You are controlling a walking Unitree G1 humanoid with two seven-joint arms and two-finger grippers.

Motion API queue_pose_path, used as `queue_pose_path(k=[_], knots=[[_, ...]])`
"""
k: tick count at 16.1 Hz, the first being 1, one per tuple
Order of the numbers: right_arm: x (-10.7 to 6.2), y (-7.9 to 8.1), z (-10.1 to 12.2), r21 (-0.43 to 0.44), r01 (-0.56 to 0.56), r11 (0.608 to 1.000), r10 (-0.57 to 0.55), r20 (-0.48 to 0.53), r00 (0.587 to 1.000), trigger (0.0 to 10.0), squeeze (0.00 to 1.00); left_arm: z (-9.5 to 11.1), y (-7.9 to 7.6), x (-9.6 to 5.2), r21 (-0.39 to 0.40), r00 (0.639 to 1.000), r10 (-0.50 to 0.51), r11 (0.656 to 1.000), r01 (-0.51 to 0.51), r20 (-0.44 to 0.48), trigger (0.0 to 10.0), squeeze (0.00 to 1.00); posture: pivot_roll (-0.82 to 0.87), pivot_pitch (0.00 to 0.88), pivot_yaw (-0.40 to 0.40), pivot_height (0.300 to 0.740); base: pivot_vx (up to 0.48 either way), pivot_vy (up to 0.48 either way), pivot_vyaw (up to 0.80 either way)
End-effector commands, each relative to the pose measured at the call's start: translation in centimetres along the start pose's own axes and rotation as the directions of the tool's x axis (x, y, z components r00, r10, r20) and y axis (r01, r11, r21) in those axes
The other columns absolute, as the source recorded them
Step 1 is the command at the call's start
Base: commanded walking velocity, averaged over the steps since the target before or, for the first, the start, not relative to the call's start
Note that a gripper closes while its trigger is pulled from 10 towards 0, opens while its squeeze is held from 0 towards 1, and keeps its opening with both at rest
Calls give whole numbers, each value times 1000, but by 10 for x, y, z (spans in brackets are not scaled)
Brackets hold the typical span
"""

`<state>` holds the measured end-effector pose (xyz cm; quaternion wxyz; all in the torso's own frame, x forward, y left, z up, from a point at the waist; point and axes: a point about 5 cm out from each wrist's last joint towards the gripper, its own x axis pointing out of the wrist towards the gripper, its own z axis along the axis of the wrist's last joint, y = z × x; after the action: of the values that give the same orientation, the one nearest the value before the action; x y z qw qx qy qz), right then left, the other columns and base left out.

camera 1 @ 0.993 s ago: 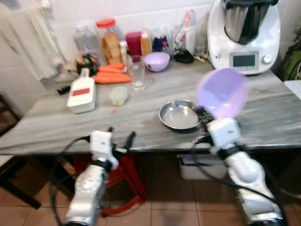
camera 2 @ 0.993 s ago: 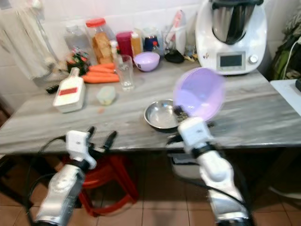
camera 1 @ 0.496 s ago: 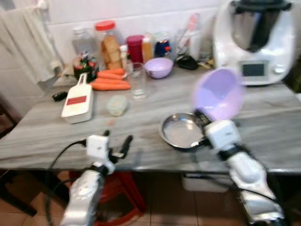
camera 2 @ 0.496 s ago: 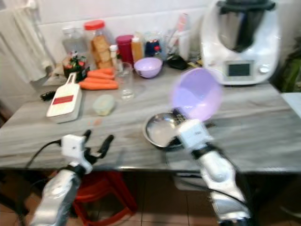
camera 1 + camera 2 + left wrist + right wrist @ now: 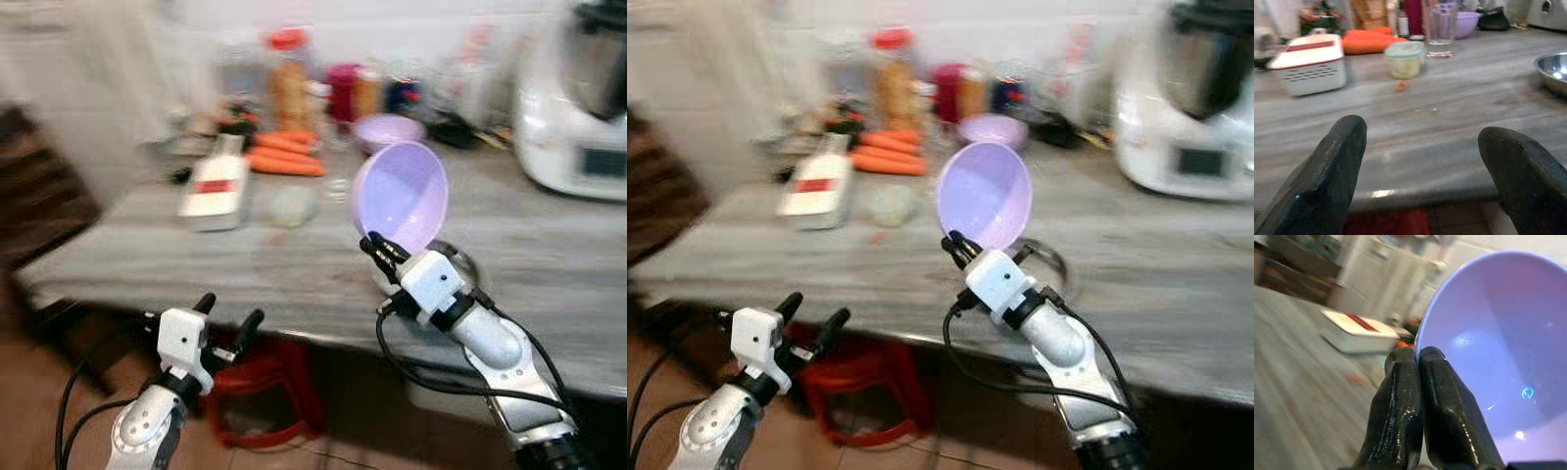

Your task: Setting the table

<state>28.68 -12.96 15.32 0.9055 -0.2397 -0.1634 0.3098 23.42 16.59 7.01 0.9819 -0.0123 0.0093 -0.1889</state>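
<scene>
A long grey stone-look table point(image 5: 294, 279) runs across a kitchen with a pale tiled wall behind it, the head views blurred; under its near edge stands a red stool point(image 5: 265, 387) on a brown tiled floor; the right gripper point(image 5: 377, 250) holds a lilac bowl point(image 5: 400, 196) tipped on edge above the table's front part, its two black fingers point(image 5: 1415, 406) pressed together on the rim with the hollow facing the camera; just to the right of the bowl a steel bowl point(image 5: 1553, 71) sits on the table; the left gripper point(image 5: 225, 318) hangs in front of the table edge, below the top, its fingers spread wide with nothing between them; farther back lie a white box with a red label point(image 5: 216, 186), a small lidded tub point(image 5: 1404, 58), a clear glass point(image 5: 1441, 24), carrots point(image 5: 284, 157) and a second lilac bowl point(image 5: 387, 130); jars and bottles line the wall, one a tall jar with a red lid point(image 5: 286, 83); a white kitchen machine point(image 5: 583, 108) stands at the table's right end
</scene>
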Motion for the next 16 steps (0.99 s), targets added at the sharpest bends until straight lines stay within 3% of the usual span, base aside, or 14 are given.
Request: queue_pose_path(k=[1, 5, 9, 12, 16], knots=[[2, -2, 0, -1, -7, 1000, 7, 8, 1000, 10000, 0, 5, -3, 2, -6, 999, -32, 999, 32, 17, 10000, 0, -12, 0, 101, 740, 0, 0, 0], [9, -9, -12, 12, -117, 993, 117, -65, 991, 10000, 0, 12, -15, 4, -43, 985, -167, 985, 169, 45, 10000, 0, -16, 0, 102, 740, 0, 0, 0], [15, -22, -26, -17, -242, 970, 236, -164, 958, 10000, 0, 15, -16, 6, -40, 982, -181, 982, 183, 48, 10000, 0, -28, 0, 109, 740, 0, 0, 0], [21, -21, -32, -72, -398, 915, 376, -210, 903, 10000, 0, 14, -17, 7, -50, 980, -196, 979, 198, 45, 10000, 0, -19, 0, 108, 740, 0, 0, 0], [21, -22, -41, -75, -458, 886, 427, -254, 868, 10000, 0, 10, -18, 7, -68, 978, -203, 976, 205, 42, 10000, 0, -9, 0, 102, 740, 0, 0, 0]])
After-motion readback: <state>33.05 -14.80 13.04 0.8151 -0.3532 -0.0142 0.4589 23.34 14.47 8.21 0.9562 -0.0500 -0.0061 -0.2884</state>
